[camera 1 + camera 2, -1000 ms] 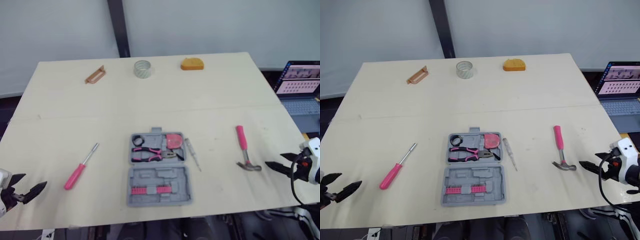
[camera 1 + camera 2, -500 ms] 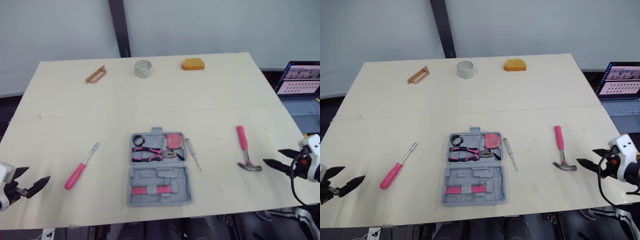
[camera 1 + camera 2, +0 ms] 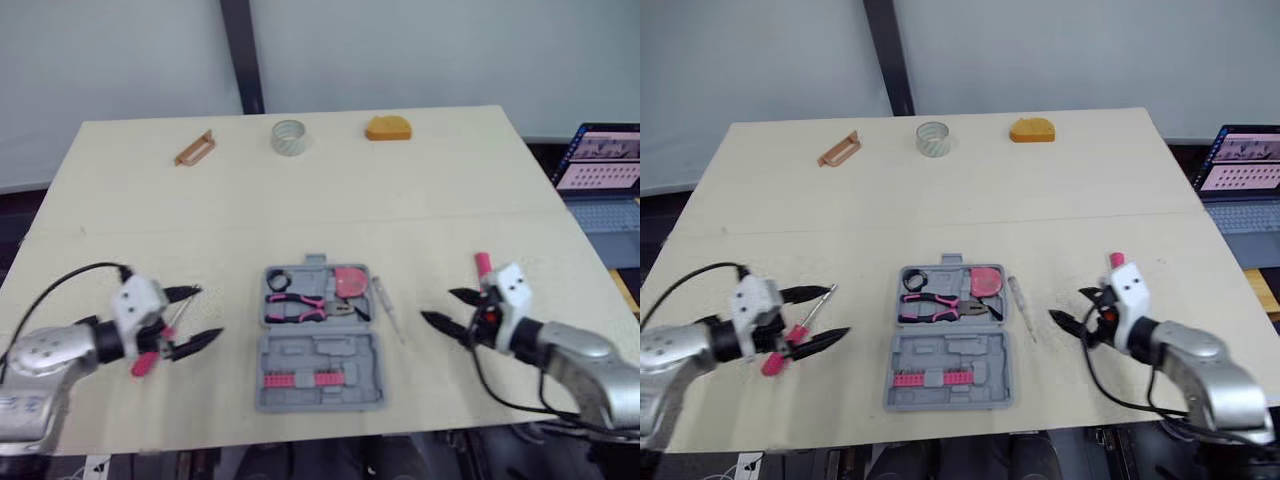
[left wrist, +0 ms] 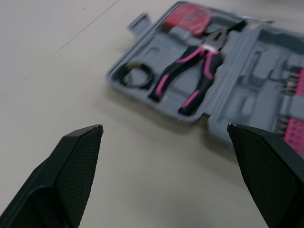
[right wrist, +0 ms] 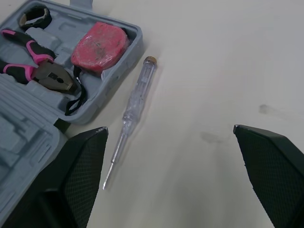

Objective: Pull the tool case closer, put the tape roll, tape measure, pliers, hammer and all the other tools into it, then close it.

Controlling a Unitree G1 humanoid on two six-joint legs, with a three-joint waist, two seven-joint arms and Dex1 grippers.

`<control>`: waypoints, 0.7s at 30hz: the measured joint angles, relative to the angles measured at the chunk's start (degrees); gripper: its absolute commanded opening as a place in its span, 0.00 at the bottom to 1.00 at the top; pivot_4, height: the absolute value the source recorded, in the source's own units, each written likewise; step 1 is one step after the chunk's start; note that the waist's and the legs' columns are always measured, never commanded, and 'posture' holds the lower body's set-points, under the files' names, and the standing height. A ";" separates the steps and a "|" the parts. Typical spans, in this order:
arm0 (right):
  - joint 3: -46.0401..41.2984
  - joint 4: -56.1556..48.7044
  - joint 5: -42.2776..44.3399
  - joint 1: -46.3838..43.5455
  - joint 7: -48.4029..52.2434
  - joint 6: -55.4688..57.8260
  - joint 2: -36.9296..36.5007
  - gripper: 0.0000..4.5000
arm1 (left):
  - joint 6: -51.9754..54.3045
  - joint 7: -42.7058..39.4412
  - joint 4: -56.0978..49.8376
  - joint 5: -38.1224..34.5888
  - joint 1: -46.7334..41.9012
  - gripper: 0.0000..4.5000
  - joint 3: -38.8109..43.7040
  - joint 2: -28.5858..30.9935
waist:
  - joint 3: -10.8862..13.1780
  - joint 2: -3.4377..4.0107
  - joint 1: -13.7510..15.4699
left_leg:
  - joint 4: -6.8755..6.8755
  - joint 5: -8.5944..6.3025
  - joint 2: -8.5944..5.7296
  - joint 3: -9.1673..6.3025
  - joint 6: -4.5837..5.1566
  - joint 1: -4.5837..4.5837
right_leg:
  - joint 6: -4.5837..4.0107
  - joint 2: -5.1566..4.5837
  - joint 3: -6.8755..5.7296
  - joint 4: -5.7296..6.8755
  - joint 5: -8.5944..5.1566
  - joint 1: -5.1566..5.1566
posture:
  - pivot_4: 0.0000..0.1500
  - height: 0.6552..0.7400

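left eye view: tool case lies open at the centre of the table, its long axis running away from the robot. left gripper, spread and empty, hangs above the pink screwdriver. right gripper, also spread and empty, points at the tester screwdriver.
left wrist view: the case lies ahead with the pliers seated in it.
right wrist view: the tester lies just beside the case, roughly parallel to its edge, tip toward the claw. the right arm is judged nearer.

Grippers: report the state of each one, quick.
Left gripper: open, holding nothing.
Right gripper: open, holding nothing.
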 measured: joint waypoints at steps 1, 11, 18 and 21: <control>1.91 -0.35 -2.04 -0.19 -2.47 -0.18 1.58 0.99 | -0.08 -0.04 -0.66 0.10 -2.60 1.00 -2.57 -1.66 | -0.01 -0.01 0.04 | 0.01 0.00 -0.01 0.00 0.00 -0.01 | 0.00 0.00 -0.01 0.01 0.00 0.00 | 1.00 1.00; 10.06 4.18 -11.63 -1.21 -11.00 -6.37 9.58 0.99 | -3.98 -0.45 -1.36 2.09 -8.98 1.00 -14.21 -9.49 | -0.01 -0.01 -0.23 | 0.01 0.01 -0.01 0.06 0.00 -0.01 | 0.00 0.01 -0.01 0.05 0.00 -0.07 | 1.00 1.00; 12.04 7.00 -14.27 -2.11 -12.85 -9.55 13.43 0.99 | -7.10 0.59 -0.24 4.06 -9.81 1.00 -16.74 -12.76 | -0.01 -0.02 -0.19 | 0.03 0.01 -0.01 0.05 0.00 -0.01 | 0.00 0.01 -0.01 0.05 0.00 -0.07 | 1.00 1.00; 12.57 8.56 -15.41 -2.09 -13.09 -10.53 14.10 0.99 | -7.92 0.98 0.97 4.48 -9.83 1.00 -16.79 -13.31 | -0.01 -0.02 -0.22 | 0.03 0.01 -0.01 0.05 0.00 -0.01 | 0.00 0.02 -0.01 0.05 0.00 -0.07 | 1.00 1.00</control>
